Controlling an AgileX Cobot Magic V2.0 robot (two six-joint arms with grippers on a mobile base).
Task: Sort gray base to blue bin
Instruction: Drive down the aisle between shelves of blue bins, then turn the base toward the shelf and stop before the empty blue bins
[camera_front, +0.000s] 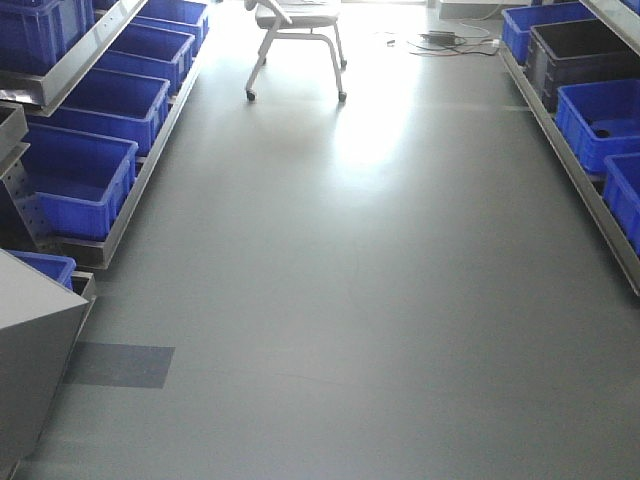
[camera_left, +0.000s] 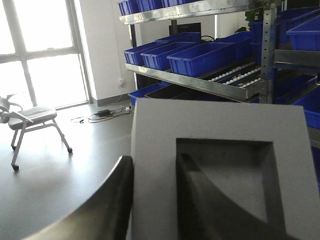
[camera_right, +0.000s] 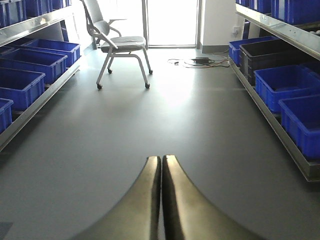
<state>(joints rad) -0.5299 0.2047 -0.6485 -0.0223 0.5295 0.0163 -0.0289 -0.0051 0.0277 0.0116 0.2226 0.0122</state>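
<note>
The gray base (camera_left: 220, 125) was found clamped in the left gripper (camera_left: 154, 161) — one finger outside its wall, one seated in the recess — a hold judged suited to carrying. The right gripper (camera_right: 161, 167) was pressed together on nothing. The block's lower edge was cut off; which blue bin (camera_left: 205, 57) was intended could not be determined.

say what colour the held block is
The base is matte light gray; the left wrist view shows it best.
</note>
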